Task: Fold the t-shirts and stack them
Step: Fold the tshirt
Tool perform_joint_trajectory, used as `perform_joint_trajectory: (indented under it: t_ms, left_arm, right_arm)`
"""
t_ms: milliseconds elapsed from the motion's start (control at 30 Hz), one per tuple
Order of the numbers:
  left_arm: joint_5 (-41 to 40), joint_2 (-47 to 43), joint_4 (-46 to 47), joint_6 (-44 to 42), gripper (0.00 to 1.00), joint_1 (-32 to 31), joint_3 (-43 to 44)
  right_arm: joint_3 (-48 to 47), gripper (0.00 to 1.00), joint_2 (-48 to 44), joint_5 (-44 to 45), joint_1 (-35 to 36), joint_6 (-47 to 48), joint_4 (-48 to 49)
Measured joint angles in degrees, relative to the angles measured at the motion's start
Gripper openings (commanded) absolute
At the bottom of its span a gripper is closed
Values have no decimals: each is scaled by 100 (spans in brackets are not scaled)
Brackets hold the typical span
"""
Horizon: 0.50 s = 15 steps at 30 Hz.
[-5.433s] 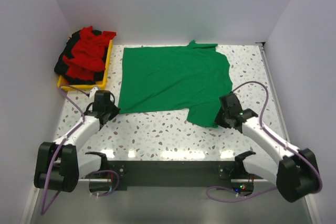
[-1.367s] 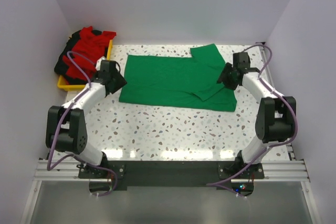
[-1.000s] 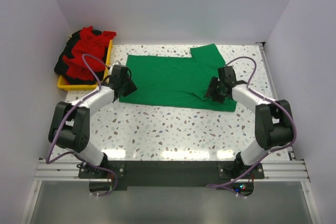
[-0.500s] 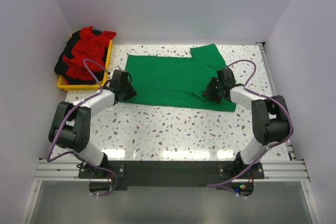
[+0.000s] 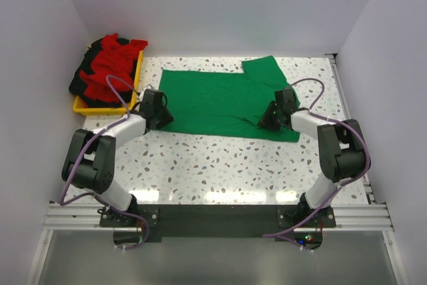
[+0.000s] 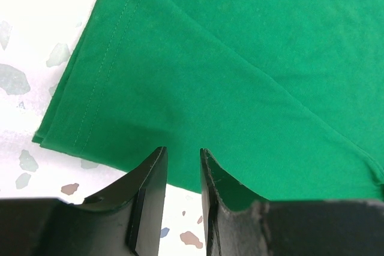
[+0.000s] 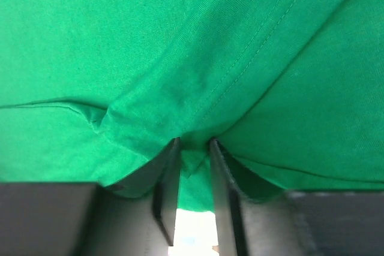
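Green t-shirt (image 5: 220,101) lies half-folded toward 12 o'clock on the table. Right gripper (image 5: 265,119), at its 4 o'clock edge, is closing on a bunched fold. Left gripper (image 5: 160,113), at the 8 o'clock corner, has fingers nearly together; we cannot tell whether it grips. We judge both are placed for the next fold.

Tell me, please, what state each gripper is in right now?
Left gripper: jaws narrowly parted at the near edge of the green t-shirt; whether it grips cannot be told.
Right gripper: closing on bunched green t-shirt fabric.
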<state>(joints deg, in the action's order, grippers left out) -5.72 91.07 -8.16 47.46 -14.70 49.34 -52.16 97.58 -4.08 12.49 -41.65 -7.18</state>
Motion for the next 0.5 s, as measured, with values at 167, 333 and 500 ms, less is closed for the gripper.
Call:
perform_joint_trajectory:
  t_ms: [167,333,500]
  left_arm:
    - [0,0,-2,0,33,0,-24]
    - [0,0,0,0,33,0,-24]
    - [0,0,0,0,33,0,-24]
  right_arm:
    - [-94,13,90,0,0,-42,-13]
    - [-361,3,155,0,15,-44,-70]
    - [-737,1,264,-4,26,-37,-136]
